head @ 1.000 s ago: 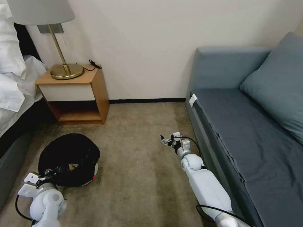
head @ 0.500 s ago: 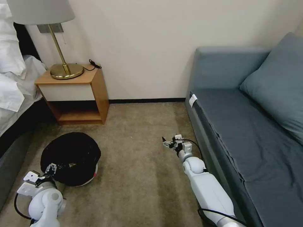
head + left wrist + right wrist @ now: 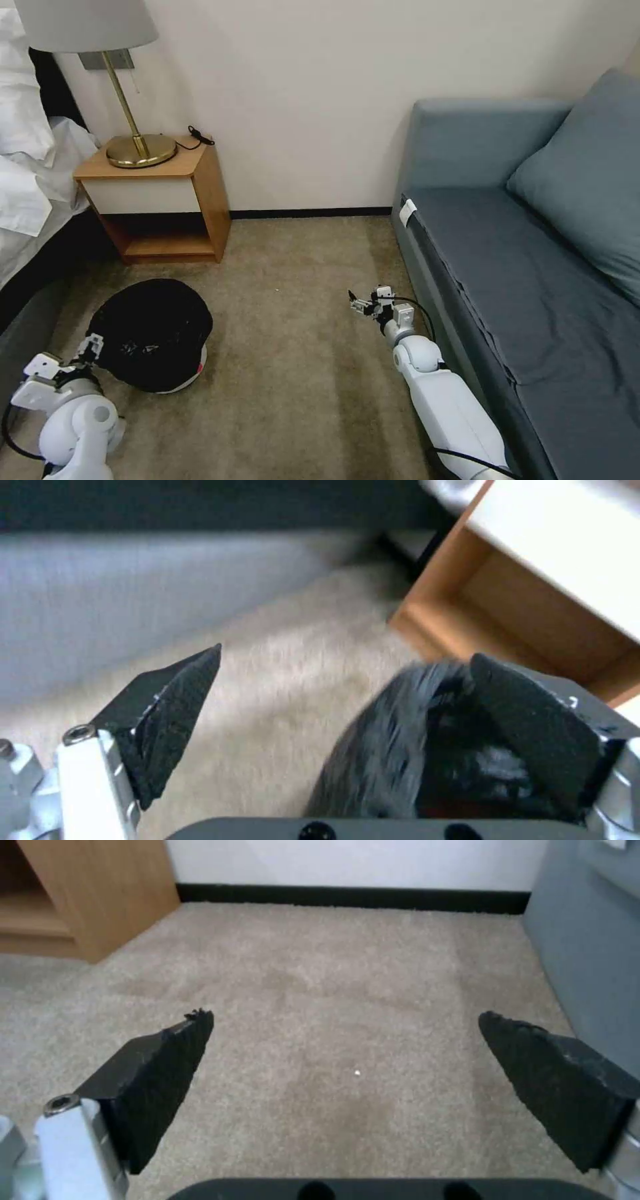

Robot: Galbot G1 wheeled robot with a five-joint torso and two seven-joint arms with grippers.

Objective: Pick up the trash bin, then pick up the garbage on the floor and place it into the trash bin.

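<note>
The small round trash bin lined with a crinkly black plastic bag (image 3: 152,333) sits on the beige carpet floor (image 3: 293,373) at the left, in front of the wooden bedside table with an open lower shelf (image 3: 160,200). A brass-based table lamp (image 3: 133,143) stands on that table, against the wall. A bed with white linen (image 3: 30,180) lies left of the table and the bin. The grey-blue sofa (image 3: 520,280) runs along the right side, a matching cushion (image 3: 587,173) leaning at its far end. The left gripper (image 3: 89,347) is just beside the bin's left edge, fingers spread, apart from it. The right gripper (image 3: 361,305) hangs over bare carpet near the sofa's front, fingers spread wide
</note>
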